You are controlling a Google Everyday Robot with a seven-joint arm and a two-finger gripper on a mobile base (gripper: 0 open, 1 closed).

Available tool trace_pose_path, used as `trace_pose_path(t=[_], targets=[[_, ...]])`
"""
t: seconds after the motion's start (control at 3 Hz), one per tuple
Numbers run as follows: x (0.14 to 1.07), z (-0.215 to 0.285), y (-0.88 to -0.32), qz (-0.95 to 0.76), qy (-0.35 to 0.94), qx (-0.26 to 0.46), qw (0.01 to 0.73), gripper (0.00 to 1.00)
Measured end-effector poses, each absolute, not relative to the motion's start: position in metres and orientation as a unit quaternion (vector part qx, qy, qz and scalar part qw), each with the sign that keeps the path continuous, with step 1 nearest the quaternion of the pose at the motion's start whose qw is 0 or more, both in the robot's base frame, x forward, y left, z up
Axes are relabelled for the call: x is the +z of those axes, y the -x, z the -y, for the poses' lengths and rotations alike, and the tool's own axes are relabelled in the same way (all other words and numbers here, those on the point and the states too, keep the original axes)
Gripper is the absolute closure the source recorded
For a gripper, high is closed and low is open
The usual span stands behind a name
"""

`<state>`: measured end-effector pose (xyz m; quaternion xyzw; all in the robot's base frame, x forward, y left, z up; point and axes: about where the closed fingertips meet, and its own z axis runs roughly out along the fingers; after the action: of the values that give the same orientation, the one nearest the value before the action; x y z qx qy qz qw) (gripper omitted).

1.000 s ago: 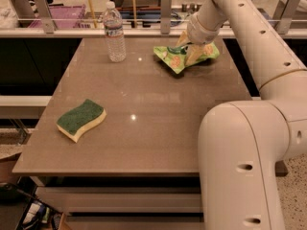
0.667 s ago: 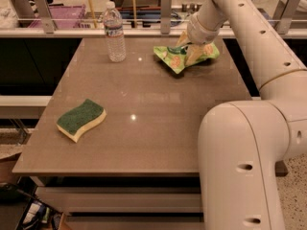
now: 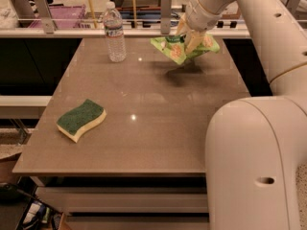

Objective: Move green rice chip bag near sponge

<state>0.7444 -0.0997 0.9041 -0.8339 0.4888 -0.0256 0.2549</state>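
The green rice chip bag [image 3: 178, 48] is lime green with orange chip pictures. It hangs in the air above the far right part of the table, with its shadow on the tabletop below. My gripper [image 3: 188, 37] is shut on the bag from above, its pale fingers [image 3: 194, 40] pinching the bag's top. The sponge [image 3: 81, 119], pale yellow with a dark green top, lies flat near the table's front left, far from the bag.
A clear water bottle [image 3: 115, 32] stands at the far left of the brown table [image 3: 144, 143]. My arm's large white body [image 3: 254, 162] fills the right foreground. A rail with clutter runs behind the table.
The bag was lying on the table under the gripper. Now it is lifted off the surface and hangs from the shut gripper.
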Motion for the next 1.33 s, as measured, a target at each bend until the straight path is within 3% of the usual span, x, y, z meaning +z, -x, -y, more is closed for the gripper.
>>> trace_pose_path(t=[1.33], targets=[[0.980,0.048,-0.631,-0.434,0.842,-0.075,0.310,1.00]])
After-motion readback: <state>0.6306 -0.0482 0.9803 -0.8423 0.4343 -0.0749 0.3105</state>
